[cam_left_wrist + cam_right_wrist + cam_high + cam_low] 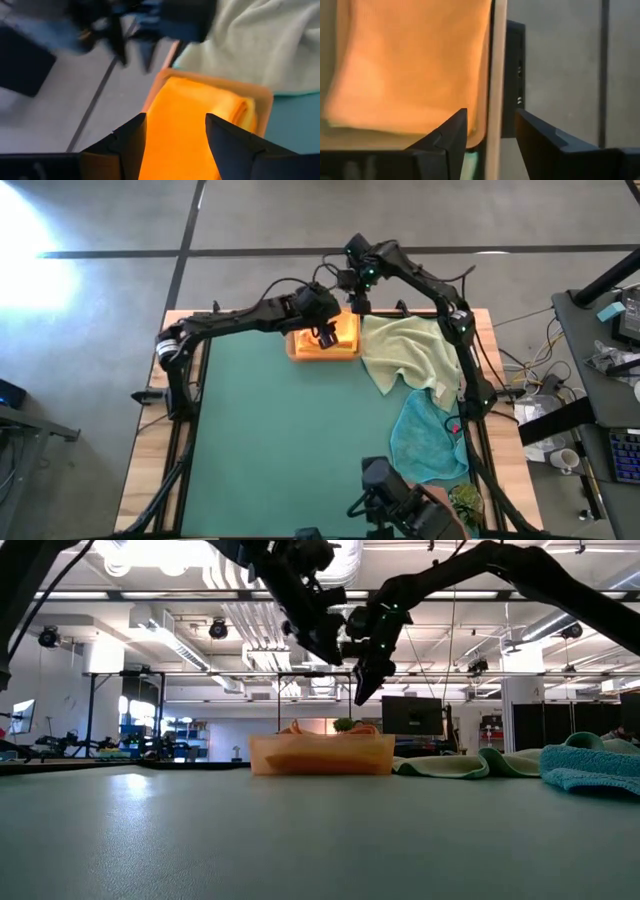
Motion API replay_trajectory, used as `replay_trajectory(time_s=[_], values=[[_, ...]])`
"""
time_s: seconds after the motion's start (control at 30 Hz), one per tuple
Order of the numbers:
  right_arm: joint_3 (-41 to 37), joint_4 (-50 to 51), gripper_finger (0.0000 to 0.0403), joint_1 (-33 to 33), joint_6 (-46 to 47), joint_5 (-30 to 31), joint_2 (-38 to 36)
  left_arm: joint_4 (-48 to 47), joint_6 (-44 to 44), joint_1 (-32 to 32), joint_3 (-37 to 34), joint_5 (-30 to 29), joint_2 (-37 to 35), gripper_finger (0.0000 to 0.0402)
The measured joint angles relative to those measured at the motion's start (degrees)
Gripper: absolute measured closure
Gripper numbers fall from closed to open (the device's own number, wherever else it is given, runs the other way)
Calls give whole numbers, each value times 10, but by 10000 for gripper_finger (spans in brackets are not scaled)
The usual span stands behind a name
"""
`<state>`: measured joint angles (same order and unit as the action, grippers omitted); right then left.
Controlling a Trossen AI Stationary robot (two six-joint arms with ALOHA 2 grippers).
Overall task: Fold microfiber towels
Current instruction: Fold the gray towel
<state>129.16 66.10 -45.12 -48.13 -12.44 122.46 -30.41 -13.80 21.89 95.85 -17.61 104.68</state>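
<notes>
An open workshop with ceiling pipes lies behind the green table mat (280,440), where two arms hang over an orange plastic tray (296,351) at the far edge.

From left: the left gripper (325,333) hovers above the tray, fingers spread and empty; a folded orange towel (338,337) lies inside it. The right gripper (357,304), jaws apart, holds nothing at the tray's far rim. Beside the tray sprawl a pale green towel (410,352) and a teal towel (425,438), unfolded. Such cloth looks light, limp and grippy, probably best pinched at corners.
</notes>
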Motion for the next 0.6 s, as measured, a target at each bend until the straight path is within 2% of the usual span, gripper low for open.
replay_trajectory(time_s=[0.13,0.23,0.43,0.6], values=[[0,53,253,0,35,-72,-4,-58,6,3,0,-22,-31,214],[0,103,261,1,47,-90,-4,-92,16,2,-20,-28,-58,214],[0,154,279,1,79,-106,-19,-71,50,2,-110,-29,-130,214],[0,221,288,1,131,-155,-35,8,75,2,-215,-27,-198,214]])
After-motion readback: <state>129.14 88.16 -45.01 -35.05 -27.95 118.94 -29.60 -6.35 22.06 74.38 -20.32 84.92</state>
